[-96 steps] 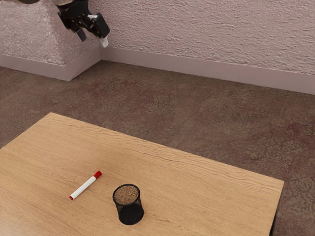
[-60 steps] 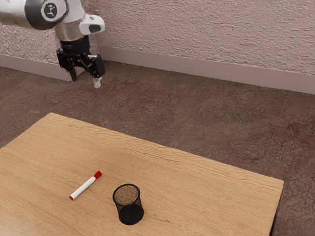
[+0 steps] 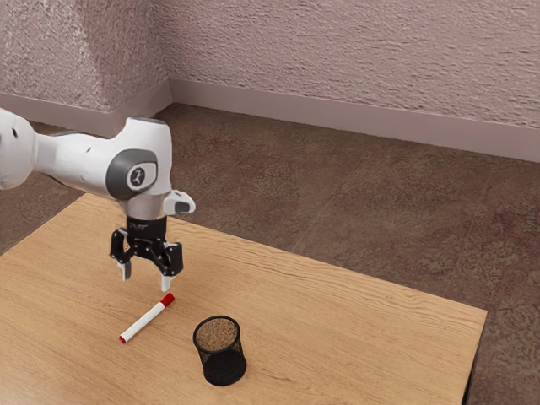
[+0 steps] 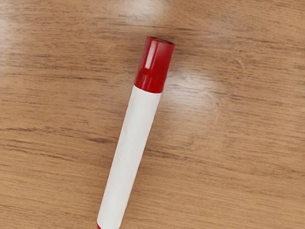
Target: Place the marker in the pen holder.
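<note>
At the exterior view's left, the gripper hangs with fingers wide apart, gripping nothing. Just below it, the marker lies flat on the table; center over its white barrel, straddle it squarely, then close gently. Farther right, the pen holder stands upright; avoid bumping it.

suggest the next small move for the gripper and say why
I'd probably ease the open gripper down toward the marker, fingers kept apart: they have nothing between them, hang above the table, and the marker lies flat there, well within the wrist view.
</note>
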### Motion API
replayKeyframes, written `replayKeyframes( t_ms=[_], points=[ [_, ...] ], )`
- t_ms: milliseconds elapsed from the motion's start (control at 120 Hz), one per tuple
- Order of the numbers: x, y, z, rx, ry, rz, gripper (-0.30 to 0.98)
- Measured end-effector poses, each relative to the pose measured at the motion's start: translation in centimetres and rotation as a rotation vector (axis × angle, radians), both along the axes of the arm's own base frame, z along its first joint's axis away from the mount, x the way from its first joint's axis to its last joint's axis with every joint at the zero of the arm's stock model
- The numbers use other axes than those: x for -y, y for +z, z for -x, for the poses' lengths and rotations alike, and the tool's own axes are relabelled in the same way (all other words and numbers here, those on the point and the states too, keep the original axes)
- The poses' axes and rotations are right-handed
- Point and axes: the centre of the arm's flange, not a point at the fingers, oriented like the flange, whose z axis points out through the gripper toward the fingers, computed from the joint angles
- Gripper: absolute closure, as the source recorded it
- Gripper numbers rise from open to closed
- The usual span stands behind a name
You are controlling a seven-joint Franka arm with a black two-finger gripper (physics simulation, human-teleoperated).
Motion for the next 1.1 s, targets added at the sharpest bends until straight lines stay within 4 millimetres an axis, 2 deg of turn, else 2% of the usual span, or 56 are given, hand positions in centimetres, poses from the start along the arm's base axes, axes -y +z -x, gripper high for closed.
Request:
replayKeyframes(
  t_ms=[92,267,483,900,1100],
  points=[
    [0.7,-2.5,0.8,-0.023,-0.02,0.009,0.0],
    [0.2,-4.1,0.9,-0.016,-0.031,0.021,0.0],
    [-1.3,-6.9,-0.3,-0.016,-0.057,0.035,0.0],
    [-2.0,-9.2,-2.2,0.002,-0.139,0.069,0.0],
    [-1.9,-9.8,-2.3,0.002,-0.158,0.098,0.0]
  ],
)
